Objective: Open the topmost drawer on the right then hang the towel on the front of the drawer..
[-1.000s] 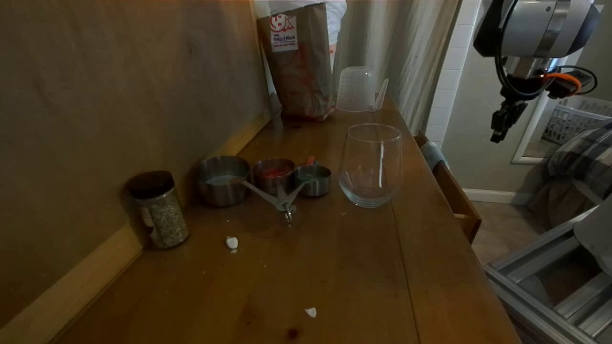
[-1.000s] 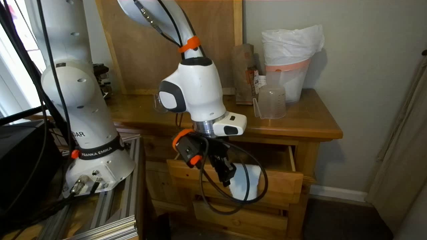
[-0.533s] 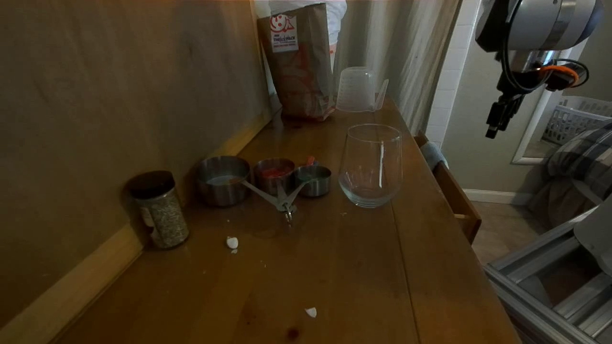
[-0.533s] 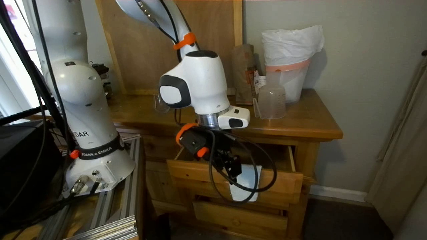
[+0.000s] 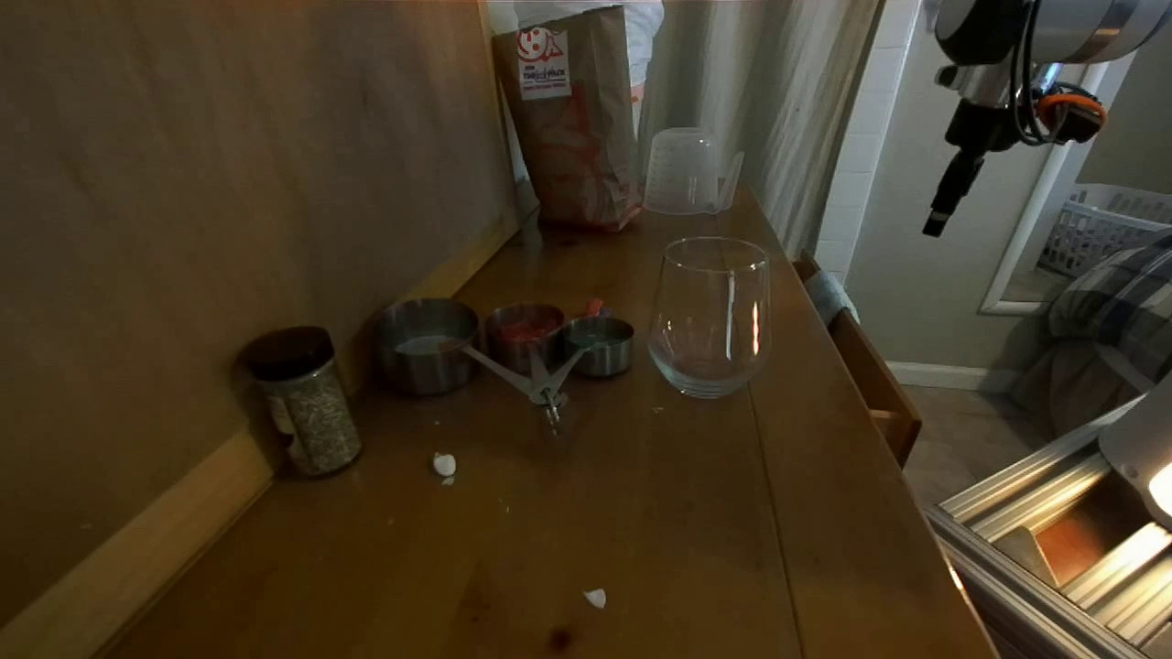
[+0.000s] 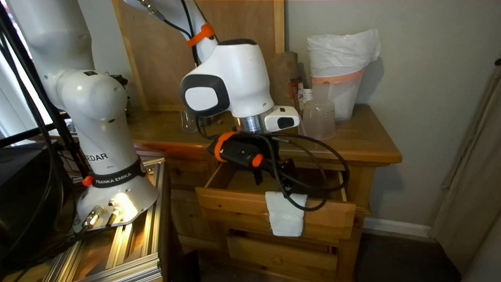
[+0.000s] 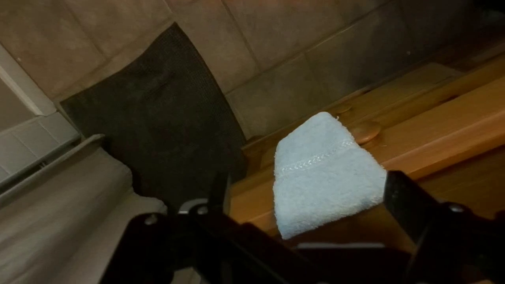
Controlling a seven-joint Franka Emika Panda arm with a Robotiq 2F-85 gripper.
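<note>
Wrist view: claw (image 7: pixel 307 183), one, spread wide; towel (image 7: pixel 327 177), one, pale, draped over the front of the topmost drawer (image 7: pixel 446 134), which stands extended beneath the worktop (image 6: pixel 364 145) in both exterior views.

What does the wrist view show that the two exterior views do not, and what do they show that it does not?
Only the wrist view clearly shows the stitched band across the towel and the round knob beside it. Only the exterior views show the wooden countertop, with the paper bag, the plastic measuring jug and the drinking glass on it. All three views share the gripper and the towel hanging over the front of the open drawer.
</note>
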